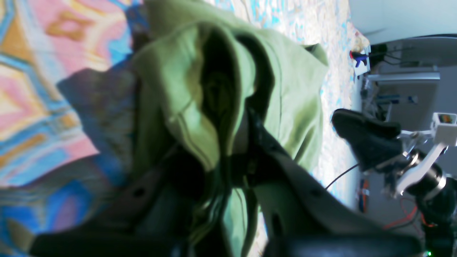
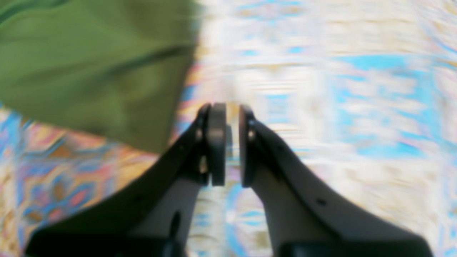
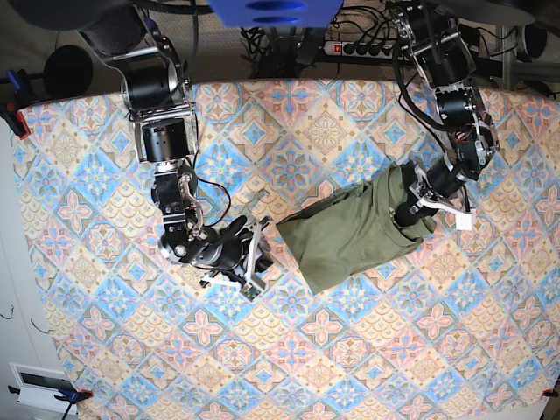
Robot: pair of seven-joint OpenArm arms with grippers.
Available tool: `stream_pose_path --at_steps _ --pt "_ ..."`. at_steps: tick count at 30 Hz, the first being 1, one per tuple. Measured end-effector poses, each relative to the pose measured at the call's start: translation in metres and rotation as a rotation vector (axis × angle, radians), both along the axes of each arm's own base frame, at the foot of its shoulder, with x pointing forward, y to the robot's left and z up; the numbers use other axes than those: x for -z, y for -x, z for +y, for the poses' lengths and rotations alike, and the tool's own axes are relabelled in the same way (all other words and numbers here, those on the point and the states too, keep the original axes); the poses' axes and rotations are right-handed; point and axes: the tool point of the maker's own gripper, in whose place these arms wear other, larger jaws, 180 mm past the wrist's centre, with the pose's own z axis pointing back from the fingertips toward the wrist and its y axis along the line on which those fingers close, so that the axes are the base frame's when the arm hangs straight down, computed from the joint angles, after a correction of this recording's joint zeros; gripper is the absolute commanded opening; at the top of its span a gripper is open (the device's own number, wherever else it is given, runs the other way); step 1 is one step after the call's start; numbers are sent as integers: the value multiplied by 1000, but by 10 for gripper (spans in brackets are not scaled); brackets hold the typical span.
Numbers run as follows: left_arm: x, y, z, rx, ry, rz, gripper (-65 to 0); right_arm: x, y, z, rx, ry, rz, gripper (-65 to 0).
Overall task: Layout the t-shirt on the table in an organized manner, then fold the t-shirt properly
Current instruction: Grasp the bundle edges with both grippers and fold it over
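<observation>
Just one t-shirt (image 3: pixel 354 236) on table (image 3: pixel 87 157), left end effector (image 1: pixel 228 157) gripping it, right end effector (image 2: pixel 232 142) narrow, empty.

Base view: even, bright overhead light, sharp across the whole frame, soft short shadows under both arms, no glare; dim strip along the top edge behind the table (image 3: pixel 87 350). Right wrist view: heavy motion blur, tile pattern smeared into horizontal streaks, washed out and overexposed at upper right; the t-shirt (image 2: pixel 89 64) at upper left is soft-edged, gripper fingers (image 2: pixel 217 142) only slightly sharper. Left wrist view: soft focus throughout, foreground at bottom dark and underexposed, deep shadows inside the cloth folds, a shadow cast on the pattern at left, bright background at upper right.
</observation>
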Motion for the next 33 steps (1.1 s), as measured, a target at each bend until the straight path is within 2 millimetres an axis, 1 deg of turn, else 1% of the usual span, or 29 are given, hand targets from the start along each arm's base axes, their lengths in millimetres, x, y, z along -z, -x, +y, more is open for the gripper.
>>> stream_pose_path --at_steps 3,4,5,7,8,10,11,12,13,16,18,19,21,23,27,29,30,31,33 --pt "0 -2 -8 29 -11 -1 -614 -20 -10 5 -1 -21 -51 -584" --pt "1 -2 -12 41 -12 0 -600 -25 -13 4 3 -28 -68 -584" --pt "0 -3 -13 45 -9 -1 -571 -26 -15 1 17 -23 -74 -584" --pt "-3 -7 -16 50 -4 -5 -497 -18 -10 -3 25 -18 -57 -584" --pt "-5 -9 -15 48 -3 -11 -454 -11 -4 -4 24 -12 -39 -584" --pt "-7 -11 -13 42 -6 -19 -367 10 13 -1 -7 32 9 -585" --pt "-7 -10 -12 43 -8 -18 -327 18 23 6 -45 55 28 -586" --pt "-6 -9 -11 42 -10 -15 -298 21 30 15 -80 62 30 -586" --pt "-6 -9 -11 42 -10 -15 -286 20 33 26 -111 55 21 -586" --pt "-7 -10 -11 39 -8 -18 -285 19 43 46 -158 28 16 -586" --pt "-7 -10 -10 37 -7 -22 -282 26 51 47 -172 41 35 -586" --pt "-10 -10 -6 21 10 -27 -279 30 54 46 -173 47 44 -586" --pt "-20 -12 9 -53 70 -69 -278 33 54 39 -169 64 48 -586" --pt "-27 -12 26 -108 93 -92 -278 31 49 36 -160 76 37 -586" --pt "-38 -9 47 -125 49 -112 -278 28 49 40 -164 63 33 -586" --pt "-52 -5 53 -134 20 -152 -285 22 50 42 -173 58 16 -586" --pt "-58 1 50 -114 -15 -160 -285 17 48 42 -174 59 0 -586" --pt "-66 7 41 -65 -48 -174 -286 12 45 42 -174 62 -17 -586" --pt "-85 16 14 47 -107 -211 -286 2 39 44 -170 52 -48 -586"
